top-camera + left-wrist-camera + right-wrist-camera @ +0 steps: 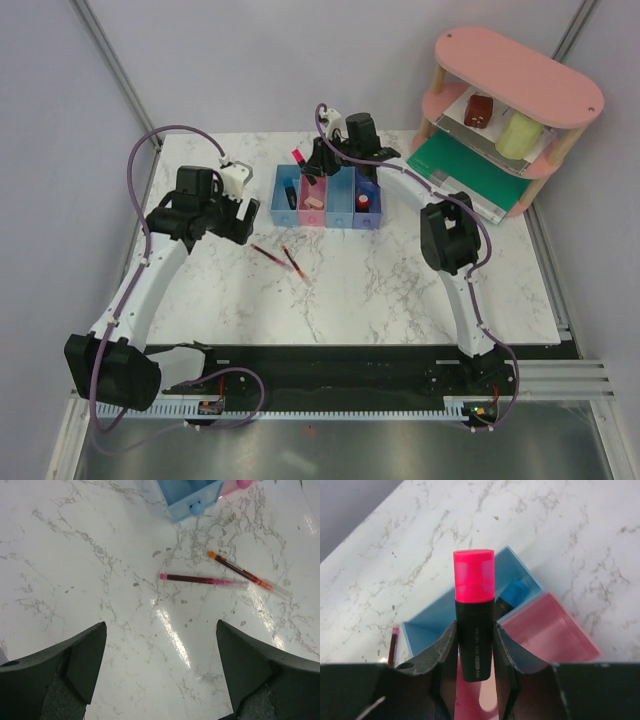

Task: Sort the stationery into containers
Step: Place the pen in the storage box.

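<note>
You have a white marble-patterned table (400,290) in front of you, with a pink oval two-tier shelf (520,70) at its far right corner. A brown block (478,108) and a pale green cylinder (518,135) sit on the shelf's lower tier.

Your left gripper (161,625) hangs over bare marble, left of the containers. Its jaws are spread wide with nothing between them. Your right gripper (474,640) is above the far side of the row of four joined plastic bins (340,215), which run light blue, pink, light blue, darker blue from left to right. Its jaws are partly closed and clamp the barrel of a black marker with a pink-red cap (474,580). You hold this marker cap-outward over the junction of the leftmost light blue bin and the pink one.

A black marker with a blue end (290,195) lies in the leftmost bin. Two thin red pens lie on the table just in front of the row, close together, side by side: one with a pink tip (205,580), one with an orange tip (247,573). A pinkish eraser-like block (314,202) rests in the pink bin. A small red-and-black block (365,200) rests in the darker blue bin.
</note>
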`<state>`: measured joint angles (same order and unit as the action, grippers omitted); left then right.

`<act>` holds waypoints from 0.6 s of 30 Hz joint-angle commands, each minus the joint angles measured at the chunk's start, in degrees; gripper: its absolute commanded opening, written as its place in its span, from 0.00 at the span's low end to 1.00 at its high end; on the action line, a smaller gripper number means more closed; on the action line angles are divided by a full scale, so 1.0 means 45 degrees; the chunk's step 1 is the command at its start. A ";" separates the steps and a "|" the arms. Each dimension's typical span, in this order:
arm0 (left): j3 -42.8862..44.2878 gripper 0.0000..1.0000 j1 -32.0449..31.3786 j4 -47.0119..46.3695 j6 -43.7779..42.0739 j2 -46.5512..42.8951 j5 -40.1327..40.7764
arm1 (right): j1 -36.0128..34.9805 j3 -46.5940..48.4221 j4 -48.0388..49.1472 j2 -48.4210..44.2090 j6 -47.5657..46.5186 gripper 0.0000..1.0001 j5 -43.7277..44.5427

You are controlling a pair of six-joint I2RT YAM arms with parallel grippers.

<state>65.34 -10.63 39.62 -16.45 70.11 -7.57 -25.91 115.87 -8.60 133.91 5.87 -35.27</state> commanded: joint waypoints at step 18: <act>0.0694 0.95 0.0000 0.1763 -0.0856 0.0006 -0.0250 | -0.1312 0.2259 0.1599 0.2724 0.0200 0.08 -0.0035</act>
<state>65.80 -10.63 47.27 -18.74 69.41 -7.64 -32.12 126.32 -3.46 146.71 8.97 -36.45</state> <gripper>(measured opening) 0.960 0.363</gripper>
